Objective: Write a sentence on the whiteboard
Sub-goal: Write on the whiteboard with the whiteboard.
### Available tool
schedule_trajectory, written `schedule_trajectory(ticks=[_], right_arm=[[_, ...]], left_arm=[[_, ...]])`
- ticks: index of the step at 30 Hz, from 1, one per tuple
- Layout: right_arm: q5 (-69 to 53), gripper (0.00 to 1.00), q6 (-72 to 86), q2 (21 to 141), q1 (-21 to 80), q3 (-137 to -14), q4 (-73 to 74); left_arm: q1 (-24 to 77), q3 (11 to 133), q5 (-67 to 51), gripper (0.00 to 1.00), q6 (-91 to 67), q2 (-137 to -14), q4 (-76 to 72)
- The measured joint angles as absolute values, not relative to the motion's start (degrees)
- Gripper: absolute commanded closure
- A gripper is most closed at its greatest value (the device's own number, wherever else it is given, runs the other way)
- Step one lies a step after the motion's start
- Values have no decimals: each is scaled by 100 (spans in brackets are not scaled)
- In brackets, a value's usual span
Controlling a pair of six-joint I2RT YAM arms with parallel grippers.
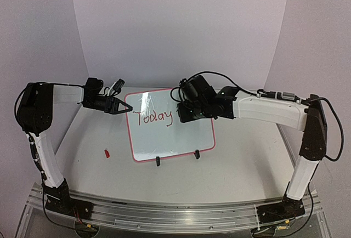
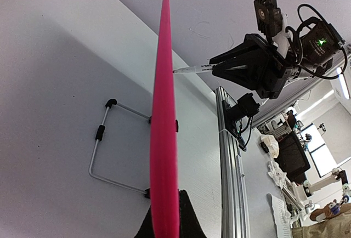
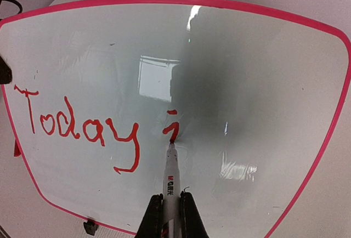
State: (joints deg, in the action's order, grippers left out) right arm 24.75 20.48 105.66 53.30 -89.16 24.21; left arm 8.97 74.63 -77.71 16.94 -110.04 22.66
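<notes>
Whiteboard with a thin pink-red frame stands propped at a tilt in the middle of the table, nearer the far edge than the near one. Its 2 black clip feet rest on the surface along the board's near side. Seen edge-on from the left wrist, the board is a narrow pink strip, with a wire stand reaching out behind it across the table. The word "Today" is written in red on the left half of the board. Just to its right is a short red stroke with a small dash above it (the start of another letter).

The tip of the marker touches the lower end of that stroke. The right gripper has its 2 fingers clamped on the marker's barrel and comes at the board from its right side.

The left gripper is at the board's upper left edge. Its fingers are closed onto the frame, which runs between them in its own wrist view.

A small red object lies on the table, left of the board's near left corner and apart from it. A metal rail runs along the table's near edge.
</notes>
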Motion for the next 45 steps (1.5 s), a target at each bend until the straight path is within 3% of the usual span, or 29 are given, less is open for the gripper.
schedule_trajectory(ticks=[45], right_arm=[[2351, 100, 2102, 10258, 5328, -8798, 2795]], left_arm=[[899, 7463, -7738, 100, 1697, -11004, 2261]])
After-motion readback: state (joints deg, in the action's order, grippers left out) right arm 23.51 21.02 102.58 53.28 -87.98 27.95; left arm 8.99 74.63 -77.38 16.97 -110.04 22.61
